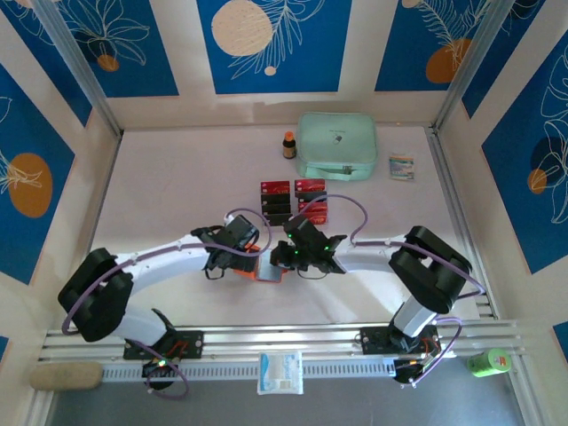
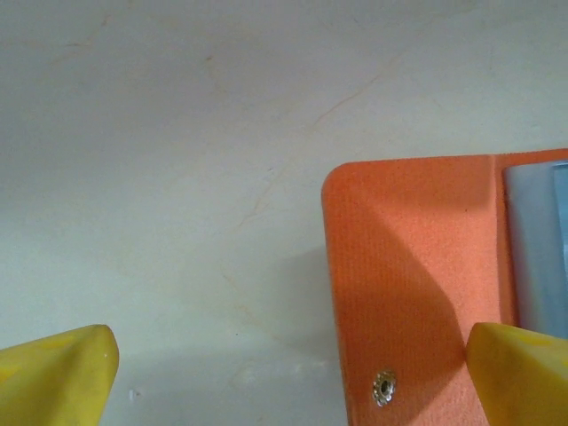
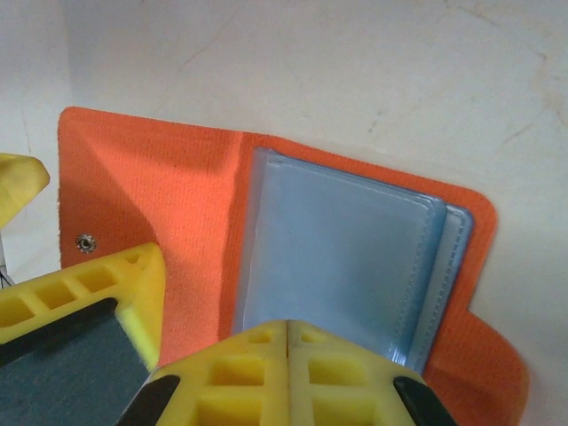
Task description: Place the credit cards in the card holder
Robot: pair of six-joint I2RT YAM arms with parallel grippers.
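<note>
Card holder (image 3: 169, 186) open, long axis seemingly left-right

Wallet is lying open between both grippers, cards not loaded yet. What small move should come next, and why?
Probably close the left gripper on the orange flap to steady the wallet. Its open jaws straddle the flap's edge by the snap, while the right gripper is shut at the edge of the blue sleeves, and the cards lie on the table beyond.
</note>
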